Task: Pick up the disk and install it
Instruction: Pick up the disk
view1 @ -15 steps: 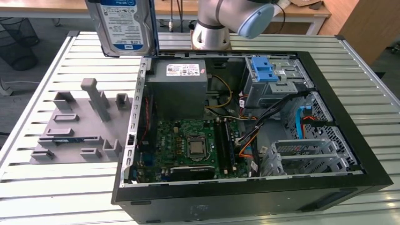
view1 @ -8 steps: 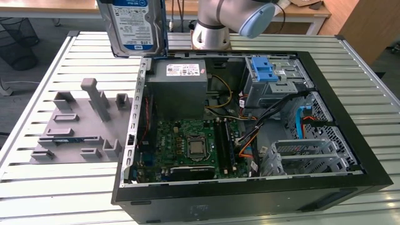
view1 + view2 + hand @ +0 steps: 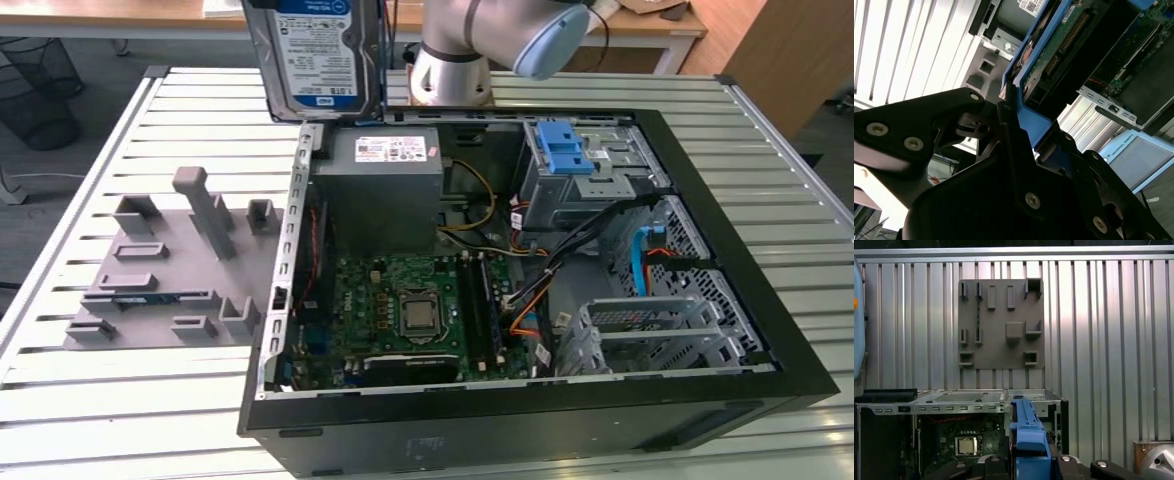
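So the silver-metal hard drive with the blue-and-white label and blue plastic rail frame, i.e. the disk [image 3: 316, 55], was up in the air. In the exterior view it hung on edge, label facing the camera, above the far corner of the case on that view's left. The black gripper [image 3: 1013, 112] had its jaws closed tight on the blue rail end, with the disk's circuit-board side showing in the second wrist view.

My take on doing this carry well: since the grip sat on plastic rail and not metal, go slow and don't swing it. Stay well above the case rim, and mind the loose cable bundle [image 3: 587, 240].

What was where:
- The open black computer case [image 3: 534, 430] held a grey power-supply box with a white sticker [image 3: 380, 190], a green motherboard [image 3: 414, 310], a blue plastic latch [image 3: 567, 150] and a silver perforated drive cage [image 3: 654, 325] that looked empty.
- The grey fixture plate [image 3: 160, 270] sat beside the case on the slatted metal table [image 3: 80, 400]. Its slots were mostly bare, as far as I could tell.
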`<state>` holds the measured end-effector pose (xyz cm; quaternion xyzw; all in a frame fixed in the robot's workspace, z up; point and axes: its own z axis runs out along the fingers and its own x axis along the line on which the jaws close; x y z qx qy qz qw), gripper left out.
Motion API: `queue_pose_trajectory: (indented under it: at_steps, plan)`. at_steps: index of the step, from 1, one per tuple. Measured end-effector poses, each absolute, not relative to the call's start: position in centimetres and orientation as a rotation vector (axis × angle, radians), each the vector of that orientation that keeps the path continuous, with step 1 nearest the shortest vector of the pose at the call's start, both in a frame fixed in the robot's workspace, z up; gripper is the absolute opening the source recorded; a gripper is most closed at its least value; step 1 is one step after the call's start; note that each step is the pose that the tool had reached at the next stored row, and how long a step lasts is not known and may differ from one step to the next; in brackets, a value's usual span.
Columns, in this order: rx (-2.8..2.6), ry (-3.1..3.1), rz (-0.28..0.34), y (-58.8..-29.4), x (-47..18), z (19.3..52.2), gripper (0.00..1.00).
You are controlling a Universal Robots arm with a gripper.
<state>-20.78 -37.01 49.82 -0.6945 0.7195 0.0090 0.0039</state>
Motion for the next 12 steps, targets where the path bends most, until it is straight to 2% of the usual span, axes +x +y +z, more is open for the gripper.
queue_pose_trajectory:
  at_steps: [12]
  plan:
    - [-2.177, 2.255, 0.029, -37.1, -16.5, 49.8, 0.37]
